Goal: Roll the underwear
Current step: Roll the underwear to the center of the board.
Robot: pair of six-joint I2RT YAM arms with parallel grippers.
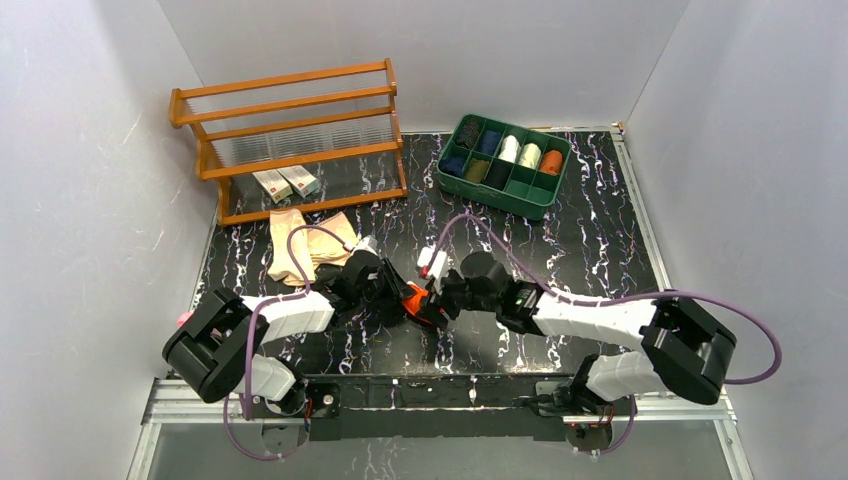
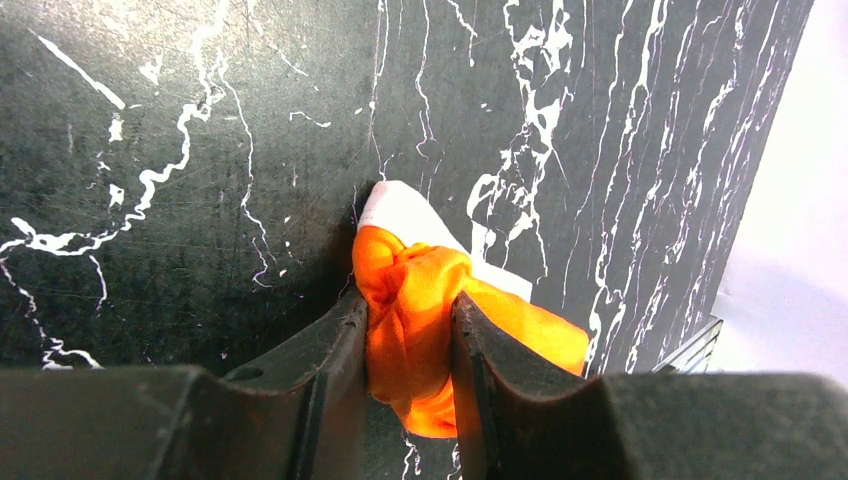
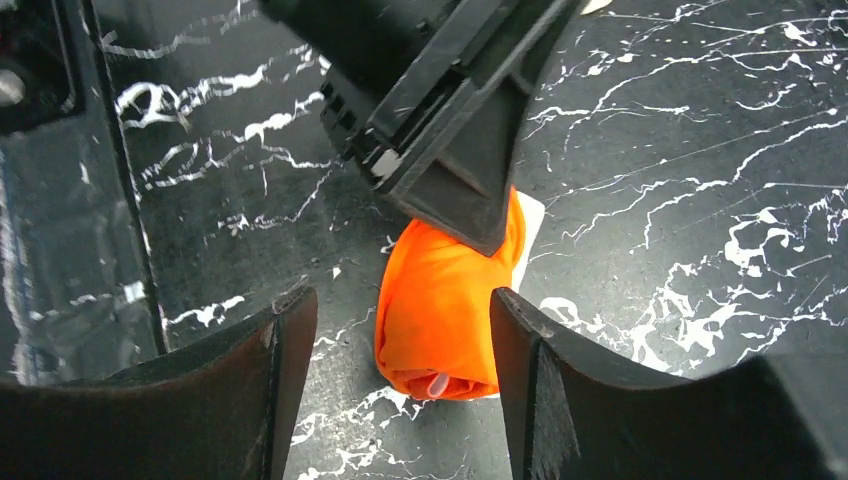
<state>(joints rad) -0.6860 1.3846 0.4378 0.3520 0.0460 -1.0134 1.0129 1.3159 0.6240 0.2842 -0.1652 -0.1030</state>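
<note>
Left pincer (image 2: pixel 408 315) clamps the folded orange underwear (image 3: pixel 440 300), right pincer (image 3: pixel 400 305) apart; tan underwear (image 1: pixel 300 245) beside the rack (image 1: pixel 300 158) awaits rolling.

Underwear (image 3: pixel 440 310) orange, white trim; table (image 3: pixel 650 150) black, white-veined.

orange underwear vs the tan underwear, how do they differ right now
The orange underwear is folded into a loose bundle; the tan underwear lies loosely spread. The left gripper pinches the orange underwear; nothing touches the tan underwear. Both are soft cloth garments.
</note>
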